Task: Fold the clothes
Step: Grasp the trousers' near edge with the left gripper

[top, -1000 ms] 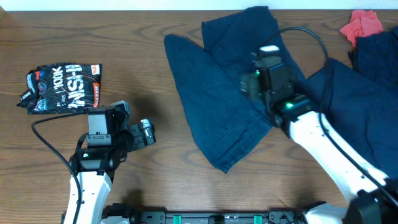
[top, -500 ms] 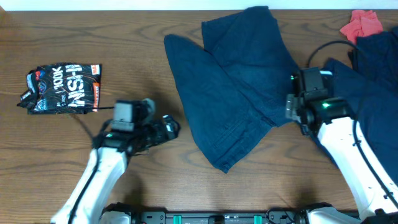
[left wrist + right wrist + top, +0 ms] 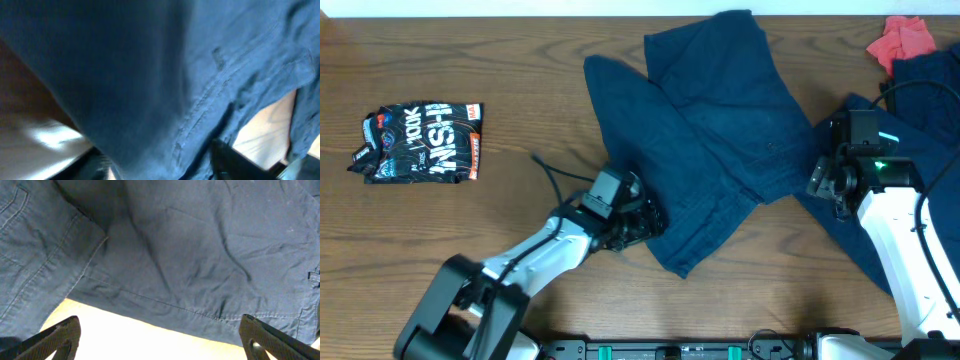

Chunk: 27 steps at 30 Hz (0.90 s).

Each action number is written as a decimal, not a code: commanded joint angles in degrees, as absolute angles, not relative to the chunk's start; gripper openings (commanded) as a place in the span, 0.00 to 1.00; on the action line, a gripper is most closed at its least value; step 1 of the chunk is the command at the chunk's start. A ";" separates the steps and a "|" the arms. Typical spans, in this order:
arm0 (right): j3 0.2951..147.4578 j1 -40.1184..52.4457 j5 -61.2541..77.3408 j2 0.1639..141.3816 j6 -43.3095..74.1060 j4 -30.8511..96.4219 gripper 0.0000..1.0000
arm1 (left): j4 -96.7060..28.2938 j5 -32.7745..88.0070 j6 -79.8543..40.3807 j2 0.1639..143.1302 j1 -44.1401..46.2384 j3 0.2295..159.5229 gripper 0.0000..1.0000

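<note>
White links (image 3: 902, 228), black cables (image 3: 551, 173), green light (image 3: 880, 166)

Black packet (image 3: 420, 142), lying on the left part of the table (image 3: 520, 60), overhead view. Large white block capitals run across the face of the packet, set at a slant to the camera. The letters "NISH" can be made out; those before them cannot be read with confidence. A second row of white capitals beside them is too blurred to read. A narrow orange strip marks the packet's right edge; whether it carries print cannot be told.
</note>
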State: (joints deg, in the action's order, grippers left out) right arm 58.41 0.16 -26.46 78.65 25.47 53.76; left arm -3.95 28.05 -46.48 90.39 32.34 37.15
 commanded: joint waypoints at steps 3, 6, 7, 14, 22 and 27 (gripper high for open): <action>58.76 -0.21 -26.30 78.54 26.48 53.65 0.99 | -3.77 27.92 -46.81 90.72 32.95 37.08 0.06; 58.76 -0.21 -26.30 78.54 26.48 53.74 0.99 | -4.84 29.61 -41.76 87.22 32.23 37.10 0.06; 58.76 -0.21 -26.33 78.54 26.48 53.76 0.99 | -6.39 29.58 -40.60 85.25 31.94 37.10 0.06; 58.76 -0.21 -26.33 78.54 26.48 53.60 0.99 | -28.97 29.32 -34.46 60.05 25.63 38.15 0.06; 58.76 -0.21 -26.33 78.54 26.50 53.10 0.99 | -21.80 28.95 -39.05 29.93 17.02 39.68 0.06; 58.76 -0.21 -26.30 78.54 26.50 53.15 0.99 | 1.74 28.95 -44.93 27.03 16.95 39.68 0.06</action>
State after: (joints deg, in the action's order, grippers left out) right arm 58.41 0.16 -25.87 78.70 25.47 53.10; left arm -4.03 28.56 -41.15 27.20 17.23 38.06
